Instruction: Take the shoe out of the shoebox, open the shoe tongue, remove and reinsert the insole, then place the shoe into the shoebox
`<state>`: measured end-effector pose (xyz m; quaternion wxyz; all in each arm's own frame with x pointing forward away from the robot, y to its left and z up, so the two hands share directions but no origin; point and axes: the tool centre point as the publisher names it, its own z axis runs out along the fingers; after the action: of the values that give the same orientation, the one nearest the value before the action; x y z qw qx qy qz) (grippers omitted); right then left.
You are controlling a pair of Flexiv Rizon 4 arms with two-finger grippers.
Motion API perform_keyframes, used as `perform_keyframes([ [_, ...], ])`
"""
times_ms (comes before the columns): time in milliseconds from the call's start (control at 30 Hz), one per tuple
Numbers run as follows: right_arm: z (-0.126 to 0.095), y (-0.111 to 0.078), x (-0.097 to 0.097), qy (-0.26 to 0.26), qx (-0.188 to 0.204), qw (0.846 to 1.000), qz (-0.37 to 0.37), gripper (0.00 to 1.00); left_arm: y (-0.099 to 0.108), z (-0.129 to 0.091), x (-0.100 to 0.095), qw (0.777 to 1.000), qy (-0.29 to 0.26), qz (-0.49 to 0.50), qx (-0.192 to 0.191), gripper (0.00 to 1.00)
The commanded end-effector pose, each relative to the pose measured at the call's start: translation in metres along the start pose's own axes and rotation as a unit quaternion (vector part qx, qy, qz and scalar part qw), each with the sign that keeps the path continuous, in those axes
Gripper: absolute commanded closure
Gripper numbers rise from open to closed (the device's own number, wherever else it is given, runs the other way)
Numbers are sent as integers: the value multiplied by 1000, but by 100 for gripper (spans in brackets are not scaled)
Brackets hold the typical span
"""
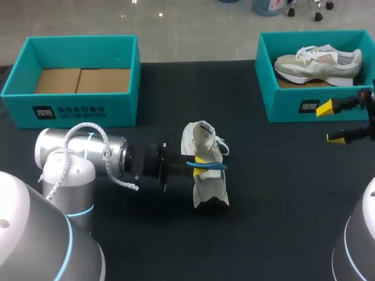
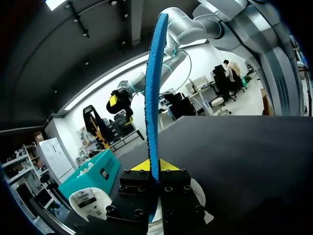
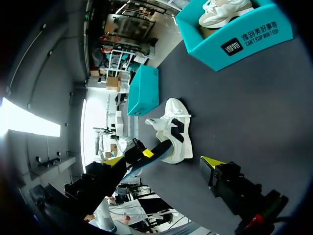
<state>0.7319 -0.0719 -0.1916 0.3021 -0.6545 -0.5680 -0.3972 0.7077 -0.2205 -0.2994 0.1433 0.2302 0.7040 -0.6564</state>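
A white shoe (image 1: 206, 187) stands on the black table near the middle. My left gripper (image 1: 201, 161) hovers right over it, shut on a thin blue insole (image 1: 210, 166). In the left wrist view the insole (image 2: 153, 98) stands on edge between the yellow fingertips (image 2: 167, 165), with the shoe (image 2: 88, 200) below. My right gripper (image 1: 331, 123) hangs open and empty at the table's right side, in front of the right shoebox (image 1: 293, 105). In the right wrist view the shoe (image 3: 173, 129) and the held insole (image 3: 156, 152) lie ahead of my right gripper (image 3: 163, 164).
The teal shoebox (image 1: 76, 108) at the back left shows only its cardboard floor. The right teal shoebox holds a second, beige-and-white shoe (image 1: 319, 63). Bare black table lies between the middle shoe and my right gripper.
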Motion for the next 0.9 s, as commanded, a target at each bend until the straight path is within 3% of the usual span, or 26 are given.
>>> perform_keyframes([
  [33, 0, -1, 0, -1, 0, 1000, 0, 0, 6, 5, 1, 1000, 1, -3, 0, 100],
  [367, 0, -1, 0, -1, 0, 1000, 0, 0, 18, 3, -9, 999, -32, -9, -13, 100],
  [900, 0, -1, 0, -1, 0, 1000, 0, 0, 44, 2, -15, 999, -26, -5, -37, 100],
])
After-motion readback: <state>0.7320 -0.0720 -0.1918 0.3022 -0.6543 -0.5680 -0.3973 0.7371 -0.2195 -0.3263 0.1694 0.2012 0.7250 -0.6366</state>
